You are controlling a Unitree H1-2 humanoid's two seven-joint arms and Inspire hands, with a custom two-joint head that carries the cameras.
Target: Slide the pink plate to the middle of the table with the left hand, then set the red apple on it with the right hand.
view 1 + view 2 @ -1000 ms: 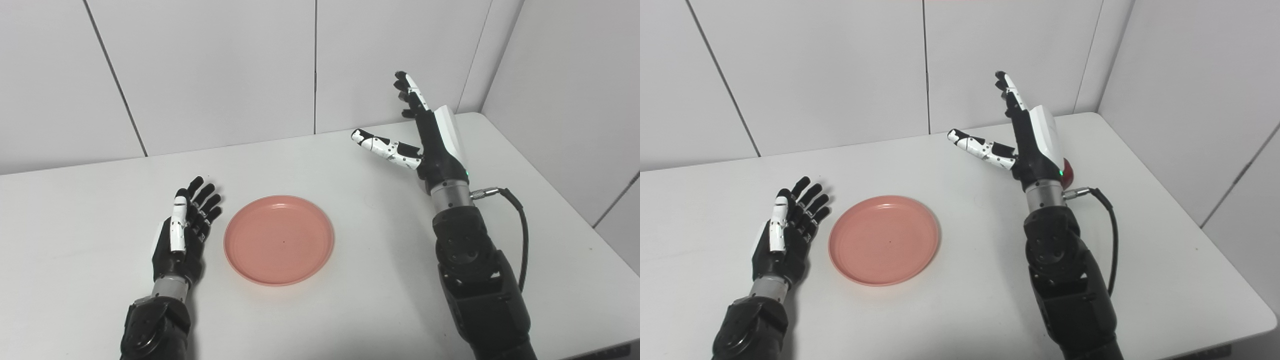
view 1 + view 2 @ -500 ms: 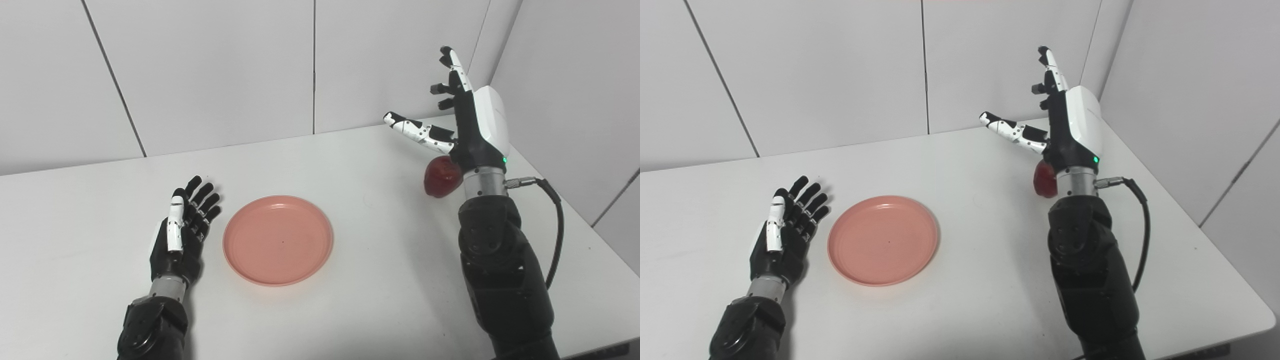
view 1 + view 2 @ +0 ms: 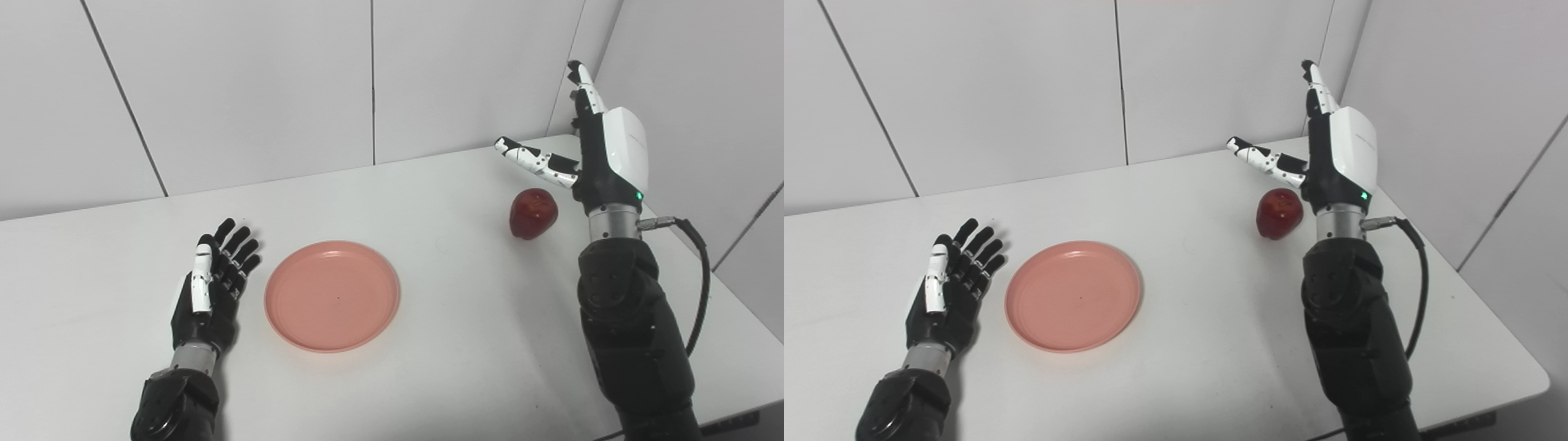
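Near the middle of the counter your pink plate already sits, so the slide looks done; the red apple waits off to the right, not yet picked up. Your right hand hovers just beside it, fingers spread wide, gripping nothing. Your left hand rests beside the plate, fingers splayed, empty.

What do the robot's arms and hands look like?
Both arms are chunky black casings with silver metal wrists. The left hand is black with one white digit. The right hand has a white back shell, white digit segments, a green light and a black cable.
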